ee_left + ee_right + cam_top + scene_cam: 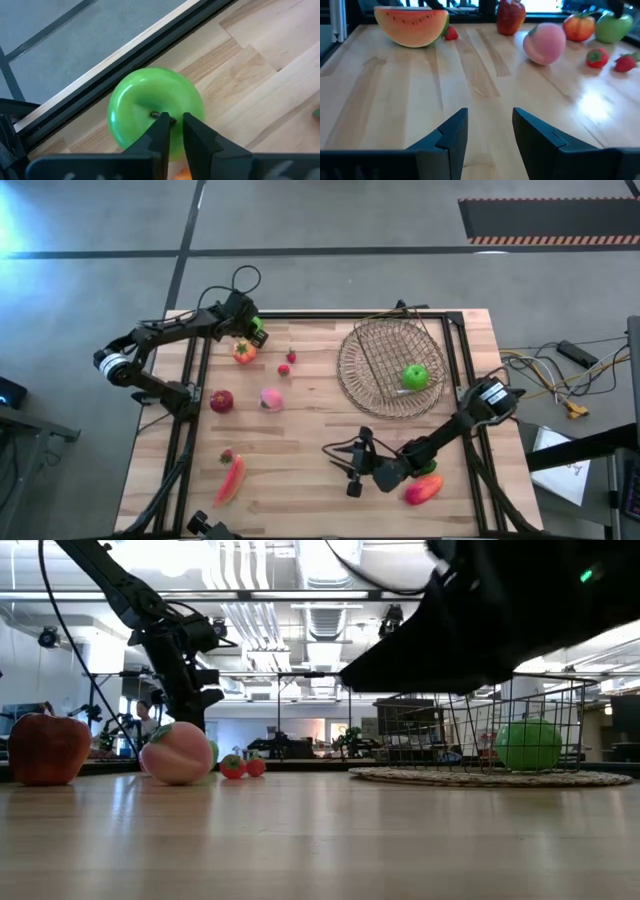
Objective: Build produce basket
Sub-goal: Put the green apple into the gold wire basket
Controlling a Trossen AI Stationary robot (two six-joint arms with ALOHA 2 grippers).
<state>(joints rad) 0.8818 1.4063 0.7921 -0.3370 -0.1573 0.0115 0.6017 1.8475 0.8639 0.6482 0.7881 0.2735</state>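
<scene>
At the table's far left, a green apple (150, 97) stands on the wood beside the black rail, with my left gripper (172, 120) shut on it from above; in the high view the gripper (252, 330) covers most of the apple (259, 335). The round tan basket (350, 380) lies at the far right with a second green apple (415, 376) in it. My right gripper (490, 125) is open and low over bare wood near the front edge (352, 472), with nothing between its fingers. My left gripper pinches the apple's short stem (156, 115), in the dimple on top, between its two fingertips (161, 125). The fingers slant down from above. The apple sits upright beneath them, on the table as far as I can tell.
A rectangular wire-grid basket (395, 340) lies on the round one. An orange-red tomato (244, 352), two strawberries (288, 363), a dark red apple (221, 401) and a pink peach (270, 399) lie left of centre. A melon slice (230, 478) and a red-pink fruit (424, 490) lie near the front.
</scene>
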